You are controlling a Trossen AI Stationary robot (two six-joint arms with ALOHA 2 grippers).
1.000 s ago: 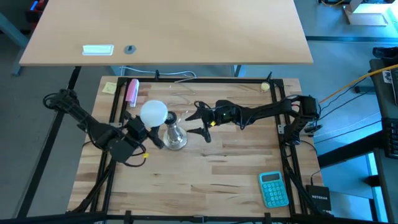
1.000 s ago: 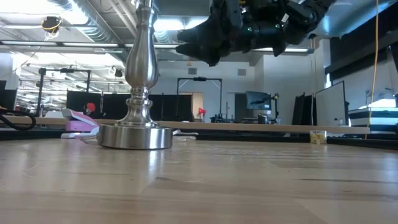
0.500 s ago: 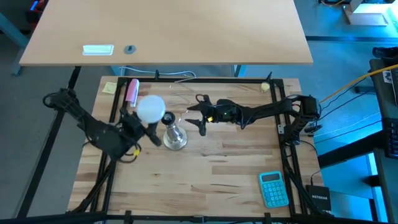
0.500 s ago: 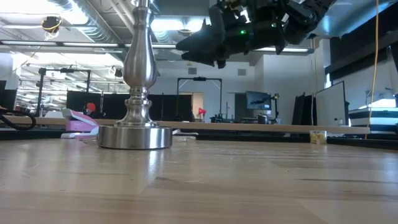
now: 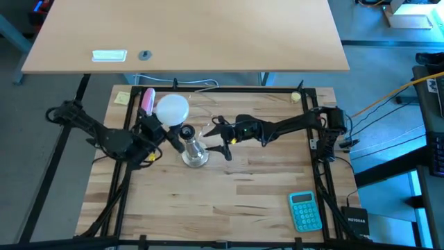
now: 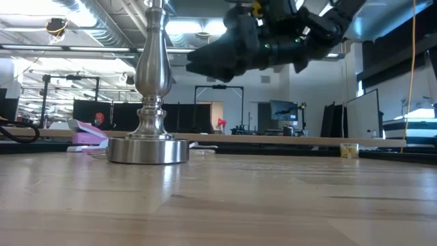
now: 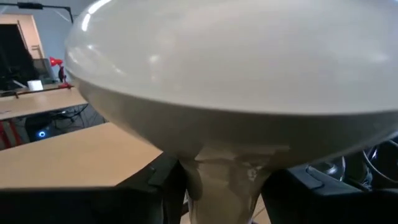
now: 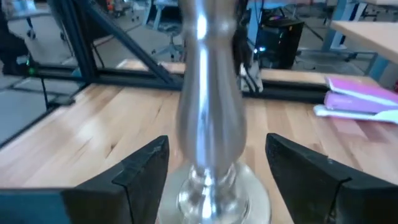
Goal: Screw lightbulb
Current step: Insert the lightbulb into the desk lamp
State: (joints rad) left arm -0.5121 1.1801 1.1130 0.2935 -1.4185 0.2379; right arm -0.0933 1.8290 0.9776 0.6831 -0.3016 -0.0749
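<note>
The white lightbulb (image 5: pixel 172 109) hangs above the table's far left part, with my left gripper (image 5: pixel 159 125) shut on it. In the left wrist view its globe (image 7: pixel 236 56) fills the upper part of the picture. Beside it the shiny metal socket stand (image 5: pixel 195 153) rests on its round base (image 6: pixel 148 151), black top (image 5: pixel 186 132) up. My right gripper (image 5: pixel 216 139) is open and level, just right of the stand. The stand's stem (image 8: pixel 208 118) shows between its two fingers (image 8: pixel 140 171), and no touch can be seen. My left gripper pinches the bulb's narrow neck (image 7: pixel 227 180) between its two fingers (image 7: pixel 171 186), which reach level from the table's left. The globe stands beyond the fingers toward the far side. The bulb is lifted clear of the table and apart from the stand's top.
A pink object (image 5: pixel 147 101) and a yellow note (image 5: pixel 122 98) lie at the far left, a small yellow thing (image 5: pixel 297 96) at the far right and a teal calculator (image 5: pixel 305 210) at the near right. A black frame (image 5: pixel 319 173) rims the table.
My left gripper has risen and gone toward the table's far edge with the bulb, which stays clear of the stand. My right gripper has come a little toward the stand.
</note>
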